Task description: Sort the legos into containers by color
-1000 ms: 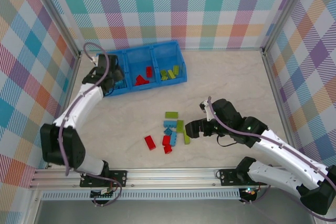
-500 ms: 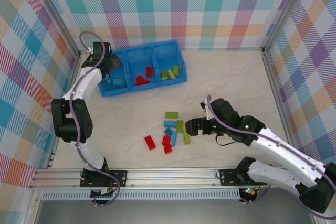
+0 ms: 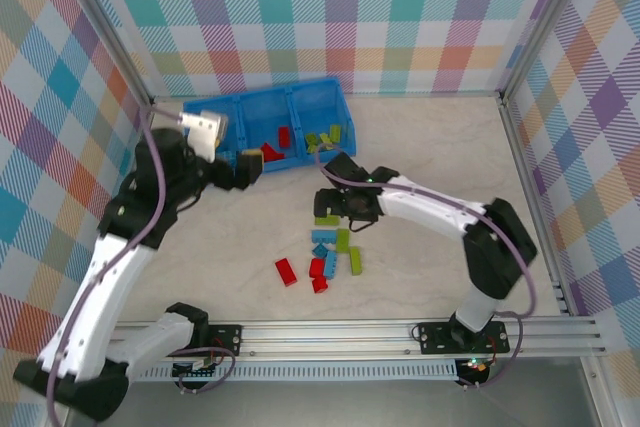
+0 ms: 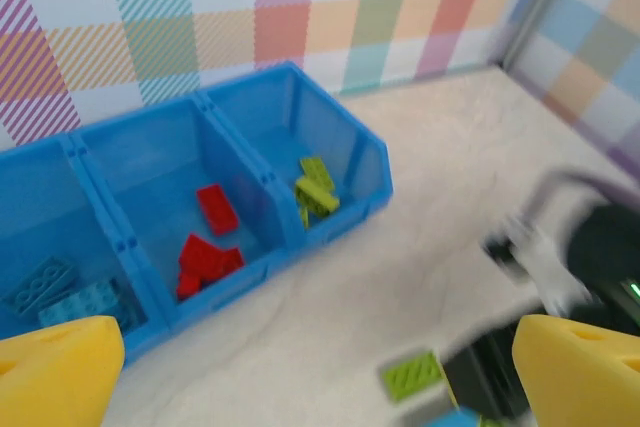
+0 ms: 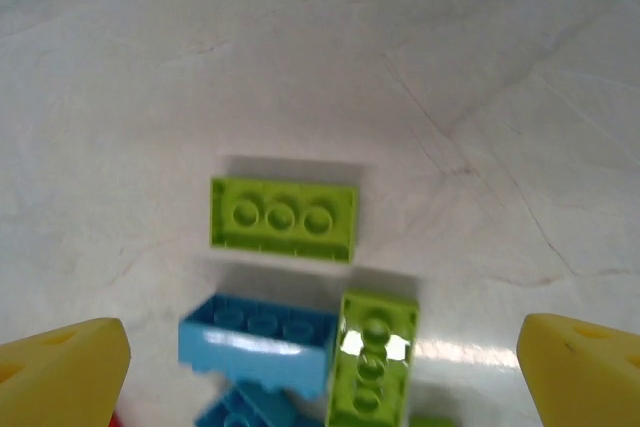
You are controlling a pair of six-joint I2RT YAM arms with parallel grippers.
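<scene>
You're partway: tray (image 4: pixel 330 222) has sorted bricks (image 4: pixel 215 209) in separate colour bins, about nine loose bricks (image 3: pixel 325 252) lie on the surface (image 3: pixel 450 147); left hand (image 3: pixel 245 167) by the tray and right hand (image 5: pixel 320 377) over the pile both gape wide, empty.

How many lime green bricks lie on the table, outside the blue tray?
3. The far brick lies at the end of the right arm, the middle brick beside the light blue bricks, the near brick lowest in the top view. The arm may hide more.

The left arm (image 3: pixel 120 247) and right arm (image 3: pixel 430 209) both reach inward, jaws spread wide, holding nothing.
</scene>
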